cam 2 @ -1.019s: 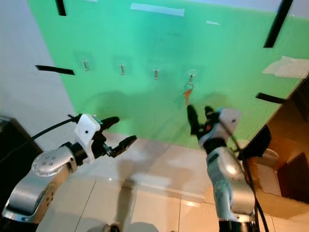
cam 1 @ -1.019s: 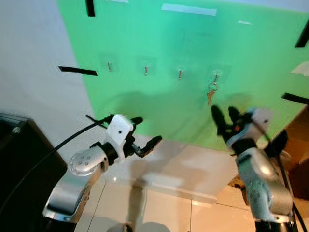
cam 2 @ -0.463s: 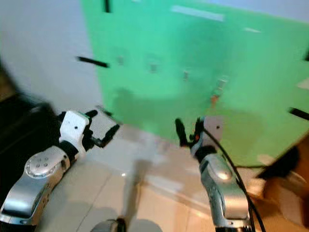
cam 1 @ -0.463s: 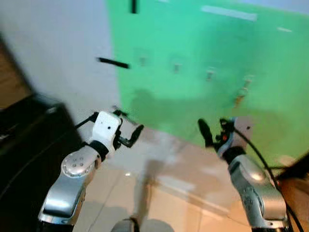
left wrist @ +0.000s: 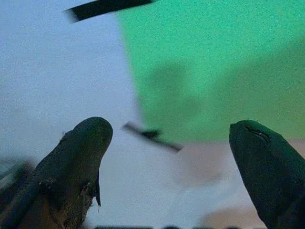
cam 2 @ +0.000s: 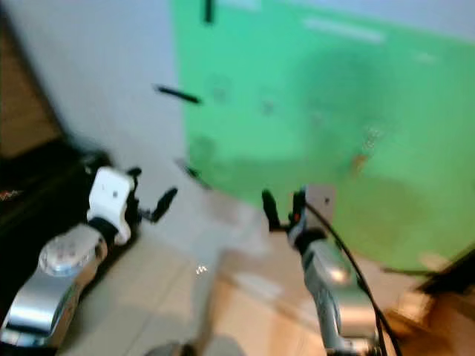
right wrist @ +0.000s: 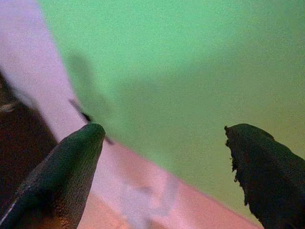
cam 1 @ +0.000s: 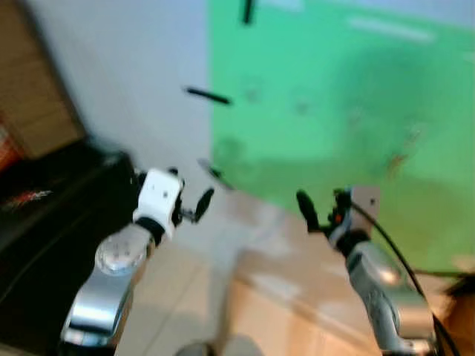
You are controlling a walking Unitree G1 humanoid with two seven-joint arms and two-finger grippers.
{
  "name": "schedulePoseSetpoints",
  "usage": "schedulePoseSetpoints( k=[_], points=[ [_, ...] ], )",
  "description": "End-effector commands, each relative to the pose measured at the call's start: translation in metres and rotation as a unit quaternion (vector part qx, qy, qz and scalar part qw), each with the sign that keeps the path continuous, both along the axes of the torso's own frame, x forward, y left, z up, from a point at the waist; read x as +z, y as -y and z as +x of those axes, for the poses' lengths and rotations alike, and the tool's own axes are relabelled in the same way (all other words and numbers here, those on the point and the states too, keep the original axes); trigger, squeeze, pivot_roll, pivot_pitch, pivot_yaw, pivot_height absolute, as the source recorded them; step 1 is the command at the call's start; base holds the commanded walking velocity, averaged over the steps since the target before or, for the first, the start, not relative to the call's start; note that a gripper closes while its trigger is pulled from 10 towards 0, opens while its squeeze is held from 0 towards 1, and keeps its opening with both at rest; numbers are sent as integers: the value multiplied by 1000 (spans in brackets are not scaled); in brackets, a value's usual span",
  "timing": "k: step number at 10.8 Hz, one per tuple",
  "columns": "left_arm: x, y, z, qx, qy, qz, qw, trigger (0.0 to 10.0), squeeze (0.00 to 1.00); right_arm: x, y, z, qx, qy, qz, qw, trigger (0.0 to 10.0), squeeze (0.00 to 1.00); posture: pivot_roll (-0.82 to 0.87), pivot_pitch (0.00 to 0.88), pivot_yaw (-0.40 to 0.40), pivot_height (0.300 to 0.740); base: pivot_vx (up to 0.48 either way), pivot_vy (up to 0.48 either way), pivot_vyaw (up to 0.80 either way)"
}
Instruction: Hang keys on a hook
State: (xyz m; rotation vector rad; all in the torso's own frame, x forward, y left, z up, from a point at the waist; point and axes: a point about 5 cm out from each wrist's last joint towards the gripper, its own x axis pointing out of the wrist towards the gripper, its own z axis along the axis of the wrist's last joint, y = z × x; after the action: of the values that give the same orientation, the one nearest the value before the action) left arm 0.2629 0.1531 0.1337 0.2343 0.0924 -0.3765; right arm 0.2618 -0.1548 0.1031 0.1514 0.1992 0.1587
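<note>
Both pincers, left pincer (cam 1: 185,199) and right pincer (cam 1: 320,206), gape empty before the smooth green sheet (cam 1: 334,96).

View swung left (blurred), keys (cam 1: 398,159) hanging, right gripper (cam 1: 320,208) withdrawn

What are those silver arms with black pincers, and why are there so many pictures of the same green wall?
It is a walking robot that helps at home. Two pictures come from cameras in its head, like two eyes, so they look nearly alike and are blurry. In them you see its left gripper and its right gripper, each with two long black fingers. Both are open and hold nothing. The other two pictures come from small cameras on its wrists, looking out between the fingers. Ahead is a green sheet on a pale wall. A small bunch of keys hangs there from a hook, too blurry to see well. A black cabinet stands to the robot's left.
</note>
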Motion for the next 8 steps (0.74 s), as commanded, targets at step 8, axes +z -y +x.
schedulePoseSetpoints(
  k=[8],
  points=[
    [1,-6,-1,34,0,-4,999,10000,0,-1,-4,4,8,-8,2,1000,10000,1000,3,0,-7,740,0,0,800]
  ],
)
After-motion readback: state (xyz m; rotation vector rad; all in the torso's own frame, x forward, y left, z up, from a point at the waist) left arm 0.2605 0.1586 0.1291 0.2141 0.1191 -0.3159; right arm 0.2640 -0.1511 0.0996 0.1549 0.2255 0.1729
